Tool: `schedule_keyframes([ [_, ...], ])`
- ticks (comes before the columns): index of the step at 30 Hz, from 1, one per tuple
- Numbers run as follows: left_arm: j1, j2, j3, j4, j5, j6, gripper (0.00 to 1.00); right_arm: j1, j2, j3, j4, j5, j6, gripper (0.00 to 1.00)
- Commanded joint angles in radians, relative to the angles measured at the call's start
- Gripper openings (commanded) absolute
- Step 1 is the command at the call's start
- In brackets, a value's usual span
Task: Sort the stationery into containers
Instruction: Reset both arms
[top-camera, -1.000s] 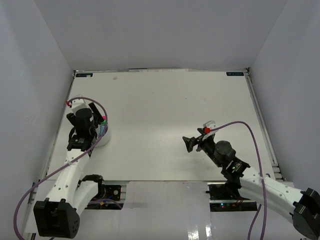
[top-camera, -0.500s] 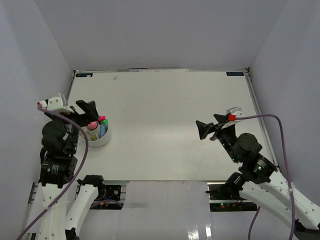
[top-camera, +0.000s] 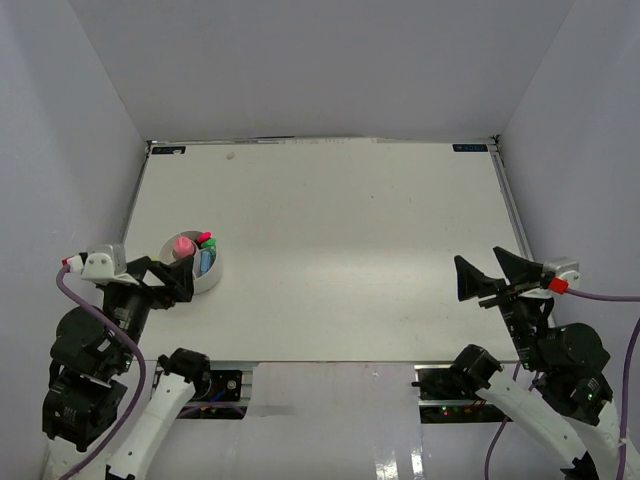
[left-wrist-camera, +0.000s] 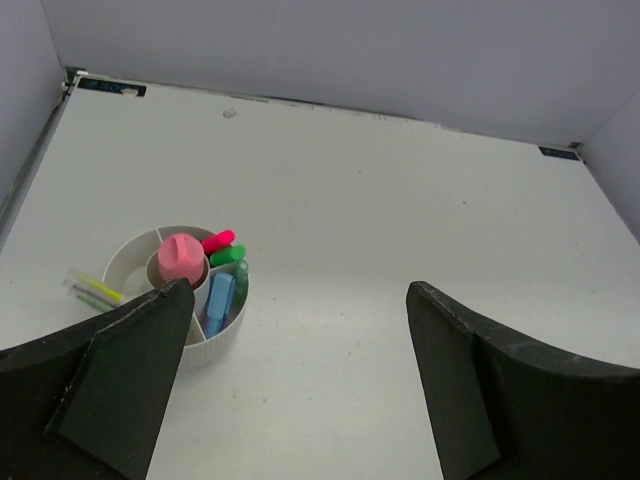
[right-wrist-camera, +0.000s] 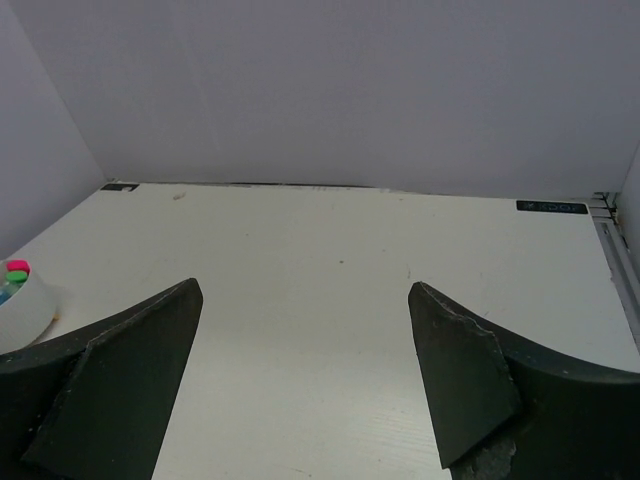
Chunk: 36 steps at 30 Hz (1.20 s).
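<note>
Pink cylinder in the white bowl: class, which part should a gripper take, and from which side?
Its upper sides, from straight above. The pink cylinder stands upright in the centre well of the bowl, top above the dividers; walls and the highlighters likely block a sideways approach.

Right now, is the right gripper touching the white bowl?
Apart. The top view shows the right gripper at the right, the bowl far left, bare table between them.

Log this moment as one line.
left claw open, empty | right claw open, empty | bowl holds pink cylinder, highlighters, blue pen
</note>
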Motion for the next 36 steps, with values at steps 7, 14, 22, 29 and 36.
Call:
schedule_keyframes([
  [7,-0.059,-0.07,-0.047,-0.081,-0.016,-0.034,0.98,0.0,-0.113,-0.064,-0.059,0.051,-0.03,0.9],
  [14,-0.097,-0.168,-0.061,-0.079,-0.064,-0.056,0.98,0.0,-0.161,-0.088,-0.052,0.06,-0.025,0.9],
  [22,-0.111,-0.204,-0.068,-0.073,-0.084,-0.057,0.98,0.0,-0.115,-0.088,-0.05,0.054,-0.03,0.9],
  [29,-0.116,-0.199,-0.07,-0.07,-0.081,-0.056,0.98,0.0,-0.112,-0.088,-0.048,0.056,-0.03,0.9],
  [36,-0.119,-0.194,-0.073,-0.065,-0.071,-0.052,0.98,0.0,-0.096,-0.087,-0.048,0.051,-0.03,0.9],
])
